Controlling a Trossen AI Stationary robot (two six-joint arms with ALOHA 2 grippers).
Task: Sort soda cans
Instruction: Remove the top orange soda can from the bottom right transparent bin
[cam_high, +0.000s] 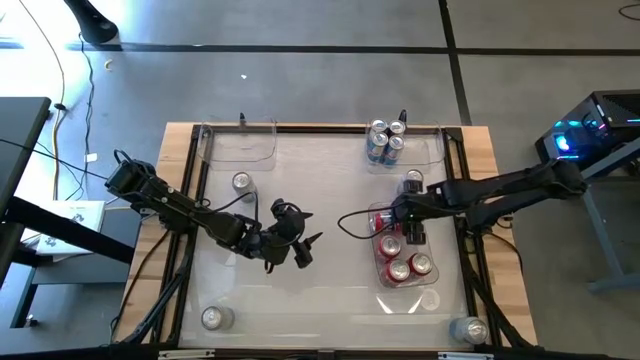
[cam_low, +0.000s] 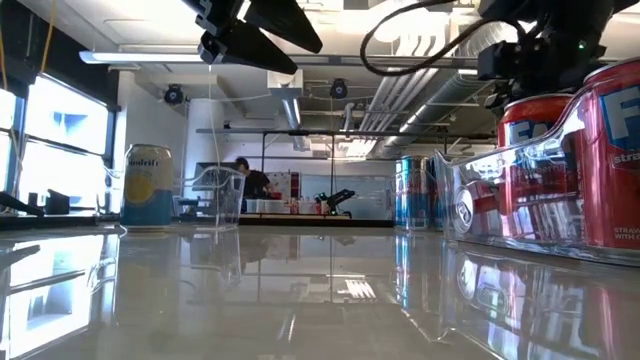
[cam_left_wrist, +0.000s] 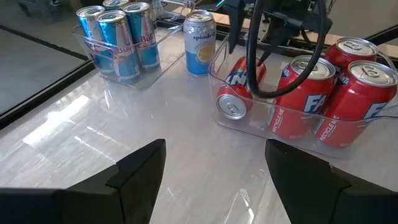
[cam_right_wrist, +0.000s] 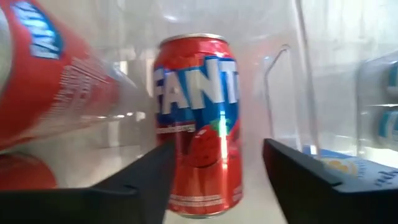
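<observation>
My right gripper (cam_high: 410, 228) hangs open over the bin (cam_high: 432, 296) at three o'clock, a red can (cam_right_wrist: 198, 121) on its side between my fingers, unheld. One can (cam_left_wrist: 239, 93) lies toppled; closing carelessly could knock another.

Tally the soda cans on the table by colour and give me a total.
Red cans: 4
Blue cans: 4
Pale silver-topped cans: 4
Total: 12
</observation>
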